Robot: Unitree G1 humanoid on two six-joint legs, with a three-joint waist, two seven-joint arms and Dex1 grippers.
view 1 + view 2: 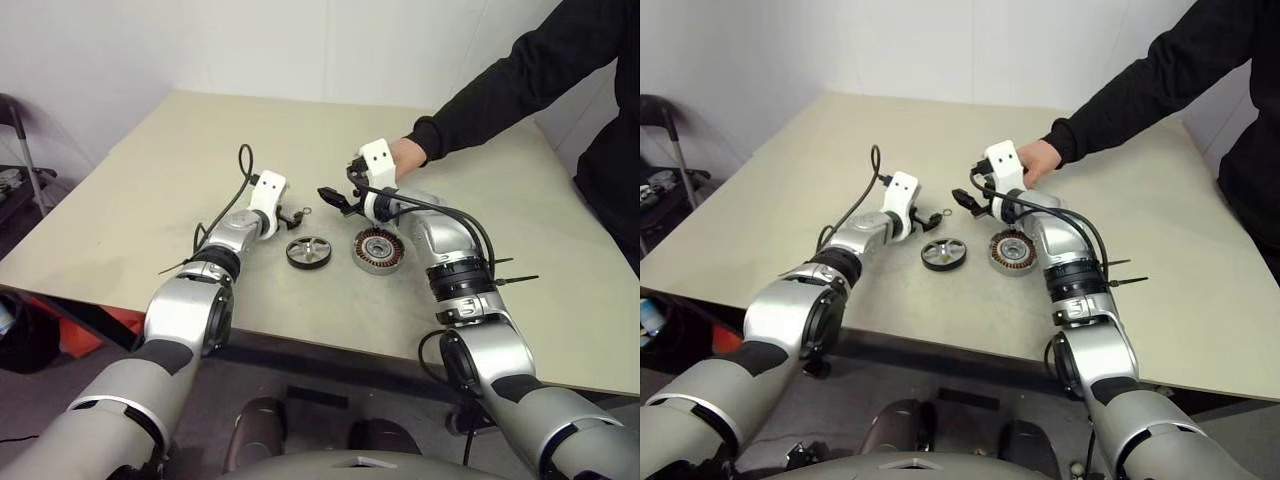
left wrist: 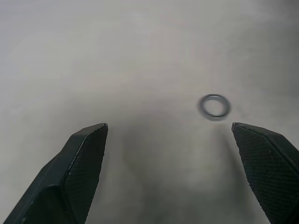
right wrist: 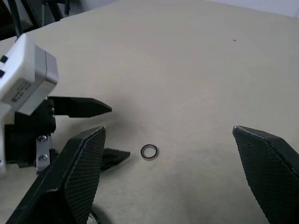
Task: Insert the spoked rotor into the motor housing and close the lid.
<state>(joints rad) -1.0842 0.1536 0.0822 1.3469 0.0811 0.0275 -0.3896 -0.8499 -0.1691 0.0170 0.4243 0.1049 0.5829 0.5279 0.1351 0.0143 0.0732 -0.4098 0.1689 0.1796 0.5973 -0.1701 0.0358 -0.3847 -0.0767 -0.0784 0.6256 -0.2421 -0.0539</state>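
The spoked rotor [image 1: 308, 251], black-rimmed with silver spokes, lies flat on the table. Just to its right sits the motor housing [image 1: 379, 250], its copper winding ring facing up. My left gripper [image 1: 295, 215] hovers open just behind the rotor, low over the table, with nothing between its fingers [image 2: 88, 144]. My right gripper [image 1: 335, 197] is open too, a little higher and behind the gap between rotor and housing, pointing toward the left one. A tiny thin ring [image 2: 214, 106] lies on the table between the two grippers. The lid is out of view.
A person's hand [image 1: 405, 155] in a black sleeve reaches in from the back right and rests just behind my right wrist. The beige table [image 1: 150, 200] stretches wide to the left and back; its front edge runs close below the parts.
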